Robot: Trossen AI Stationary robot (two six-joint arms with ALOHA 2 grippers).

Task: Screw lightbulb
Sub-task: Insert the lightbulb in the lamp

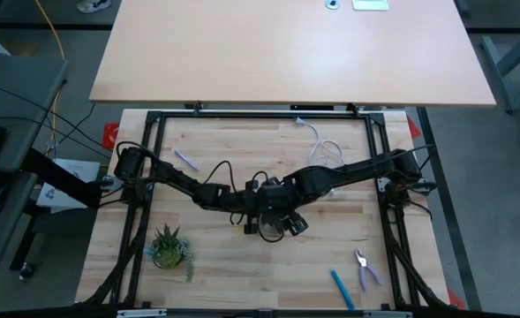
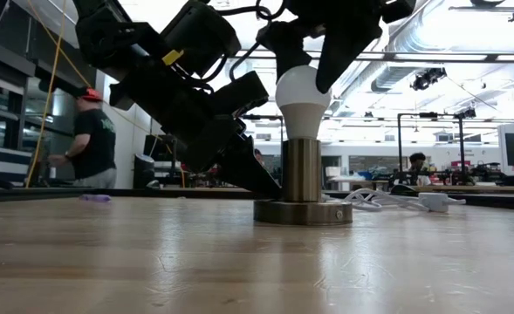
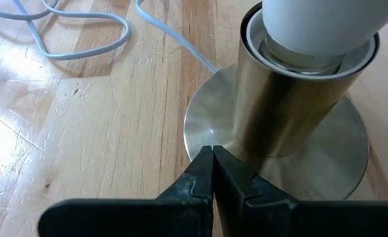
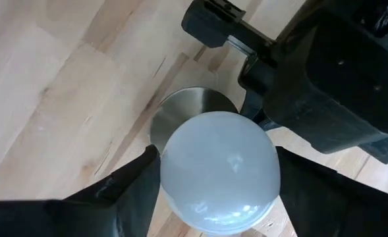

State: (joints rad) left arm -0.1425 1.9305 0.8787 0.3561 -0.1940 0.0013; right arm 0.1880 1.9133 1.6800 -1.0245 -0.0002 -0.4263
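Observation:
The white lightbulb [image 2: 302, 98] stands upright with its base down in the grey metal socket's tube [image 2: 302, 170], which rises from a round base plate [image 2: 302, 212] resting on the wooden table. My right gripper [image 2: 304, 63] is above the bulb, part open around it; the bulb also shows in the right wrist view [image 4: 220, 172]. My left gripper [image 3: 213, 158] is shut, with its tips on the socket's base plate beside the tube. In the high view both grippers meet at mid-table [image 1: 273, 216] and hide the bulb. My left gripper presses its shut fingertips down on the socket's round base plate [image 3: 203, 135], at the foot of the tube. It comes slanting down from the table's left side. The socket stands flat on the table. My right gripper pinches the bulb's round globe [image 4: 174, 158] between its two fingers [image 4: 124, 191], one on each side. The fingers come from above, pointing down. The bulb stands upright in the socket's tube.
The socket's white cord [image 1: 326, 148] loops toward the far edge. A small potted plant [image 1: 168, 247] stands near left, pliers [image 1: 365, 269] and a blue pen [image 1: 342, 290] lie near right, and a purple object [image 1: 186, 160] lies far left. People [image 2: 86, 139] stand in the room behind.

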